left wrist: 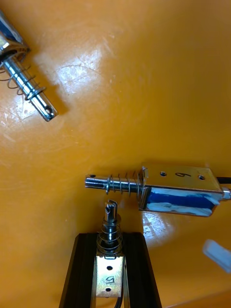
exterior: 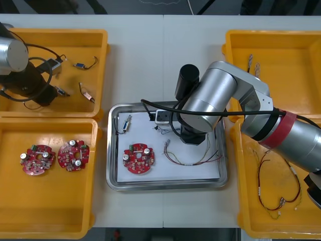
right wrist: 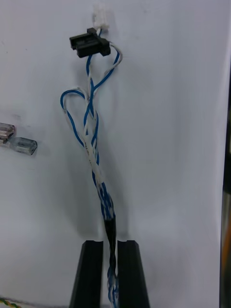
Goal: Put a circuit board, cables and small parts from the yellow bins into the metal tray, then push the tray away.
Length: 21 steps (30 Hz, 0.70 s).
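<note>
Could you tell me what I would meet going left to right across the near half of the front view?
Left yellow bin → first circuit board → second circuit board → metal tray → tray's circuit board → red and yellow cable → right yellow bin → its cables.

- A light table [exterior: 150, 50] lay under everything, its top pale and plain from side to side.
- A thin straight seam [exterior: 163, 60] ran across the table from its far edge toward its near edge, about midway between the table's two sides.
- A dark floor [exterior: 125, 6] showed as a narrow strip beyond the table's far edge.
- A thin pale cord [exterior: 191, 6] lay on that floor, just past the table's far edge and a little right of the seam.
- More dark floor showed past the table's near edge, with a small reddish speck [exterior: 118, 234] there, too small to tell what it was.
</note>
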{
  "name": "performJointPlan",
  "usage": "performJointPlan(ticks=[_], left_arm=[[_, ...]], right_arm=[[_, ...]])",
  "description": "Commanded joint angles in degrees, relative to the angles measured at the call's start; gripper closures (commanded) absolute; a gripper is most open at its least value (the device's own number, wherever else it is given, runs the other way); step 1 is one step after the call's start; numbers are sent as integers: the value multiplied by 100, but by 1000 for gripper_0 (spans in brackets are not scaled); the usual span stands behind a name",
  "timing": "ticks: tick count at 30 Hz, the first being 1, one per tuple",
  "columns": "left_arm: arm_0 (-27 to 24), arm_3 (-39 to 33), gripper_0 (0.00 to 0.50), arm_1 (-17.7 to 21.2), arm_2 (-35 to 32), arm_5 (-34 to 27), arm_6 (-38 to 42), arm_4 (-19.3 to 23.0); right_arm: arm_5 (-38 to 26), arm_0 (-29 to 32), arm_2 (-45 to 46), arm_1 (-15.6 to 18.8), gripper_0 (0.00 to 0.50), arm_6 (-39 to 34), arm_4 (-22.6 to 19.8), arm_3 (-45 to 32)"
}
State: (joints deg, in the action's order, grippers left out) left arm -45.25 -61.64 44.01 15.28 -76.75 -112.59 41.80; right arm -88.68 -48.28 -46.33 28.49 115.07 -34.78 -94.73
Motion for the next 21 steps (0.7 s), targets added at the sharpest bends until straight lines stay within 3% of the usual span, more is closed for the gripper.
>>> performJointPlan(ticks=[1, 8, 14, 21], left_arm=[[122, -384, 500, 72, -298, -288, -105, -5], [131, -1096, 500, 160, -816, -1254, 317, -164], [131, -2098, 500, 72, -825, -2089, 1512, -392], [131, -2898, 500, -156, -860, -2652, 2488, -568]], right_arm=[[52, -217, -34, -142, 0, -54, 50, -63], [-44, -225, 27, -160, 0, -116, 67, -116], [-809, -217, 458, -397, 0, -169, 76, -441], [-1697, -217, 968, -503, 0, -274, 85, -1039]])
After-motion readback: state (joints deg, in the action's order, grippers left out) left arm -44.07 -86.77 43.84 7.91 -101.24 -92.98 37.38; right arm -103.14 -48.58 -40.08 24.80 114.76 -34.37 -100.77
